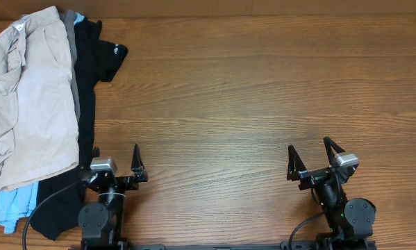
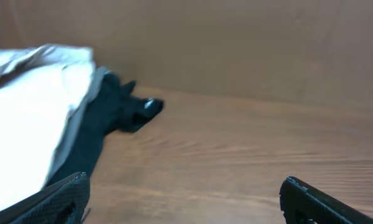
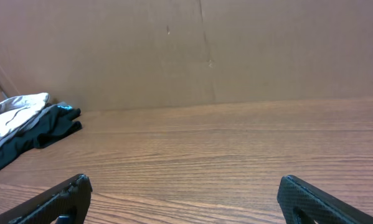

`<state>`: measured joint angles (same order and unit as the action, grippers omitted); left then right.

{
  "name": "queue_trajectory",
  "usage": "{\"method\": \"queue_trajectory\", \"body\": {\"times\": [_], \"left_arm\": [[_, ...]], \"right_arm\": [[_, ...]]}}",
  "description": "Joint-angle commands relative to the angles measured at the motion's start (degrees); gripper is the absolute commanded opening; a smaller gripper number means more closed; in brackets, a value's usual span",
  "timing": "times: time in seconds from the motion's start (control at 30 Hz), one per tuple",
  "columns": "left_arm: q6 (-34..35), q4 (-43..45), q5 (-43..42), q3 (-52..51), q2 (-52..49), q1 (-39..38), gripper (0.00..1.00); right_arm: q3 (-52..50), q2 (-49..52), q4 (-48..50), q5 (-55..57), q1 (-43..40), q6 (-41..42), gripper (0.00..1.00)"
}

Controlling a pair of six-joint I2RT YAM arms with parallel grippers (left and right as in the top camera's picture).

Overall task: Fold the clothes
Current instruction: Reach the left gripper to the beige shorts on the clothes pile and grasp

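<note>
A pile of clothes lies at the table's left edge. Beige khaki shorts (image 1: 30, 104) lie on top, over a grey garment (image 1: 71, 48), a black garment (image 1: 93, 62) and a light-blue garment (image 1: 13, 205). My left gripper (image 1: 115, 154) is open and empty at the front, just right of the pile's black cloth. In the left wrist view (image 2: 183, 186) the shorts (image 2: 30, 118) and black garment (image 2: 108, 118) fill the left. My right gripper (image 1: 310, 151) is open and empty at the front right, far from the clothes. Its wrist view (image 3: 183, 186) shows the pile (image 3: 24, 124) far left.
The wooden table (image 1: 235, 90) stretches bare from the pile to the right. A brown cardboard wall (image 3: 205, 50) stands along the far edge. The two arm bases sit at the front edge.
</note>
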<state>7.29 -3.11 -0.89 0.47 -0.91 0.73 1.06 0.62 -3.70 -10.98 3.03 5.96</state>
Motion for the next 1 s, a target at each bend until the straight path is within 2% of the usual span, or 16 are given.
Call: {"method": "queue_trajectory", "body": {"times": [0.0, 0.2, 0.3, 0.43, 0.63, 0.83, 0.97], "left_arm": [[-1.1, 4.0, -9.6, -0.2, 0.6, -0.3, 1.00], [-1.8, 2.0, -10.8, 5.1, 0.0, -0.3, 1.00], [-4.5, -2.0, -10.8, 11.7, -3.8, -0.3, 1.00], [-4.8, -4.4, -10.8, 20.2, -12.1, -0.3, 1.00], [-4.8, -10.0, -14.2, 36.5, -28.5, -0.4, 1.00], [-6.2, -27.5, -14.2, 58.9, -47.3, -0.4, 1.00], [-8.2, -41.3, -14.2, 74.9, -60.5, -0.4, 1.00]], "right_arm": [[-0.6, -0.5, 2.0, 0.2, -0.2, 0.0, 1.00], [2.7, -0.4, 3.6, -1.1, -0.2, -0.3, 1.00], [6.9, 1.6, 3.6, -1.1, -0.2, -0.5, 1.00], [13.3, 8.4, 3.5, -2.6, -0.2, -0.5, 1.00], [28.3, 26.6, 1.1, -8.8, -0.2, -2.0, 1.00], [48.9, 47.6, -9.6, -15.3, -0.2, -6.6, 1.00], [64.9, 63.2, -20.8, -18.1, -0.2, -9.0, 1.00]]}}
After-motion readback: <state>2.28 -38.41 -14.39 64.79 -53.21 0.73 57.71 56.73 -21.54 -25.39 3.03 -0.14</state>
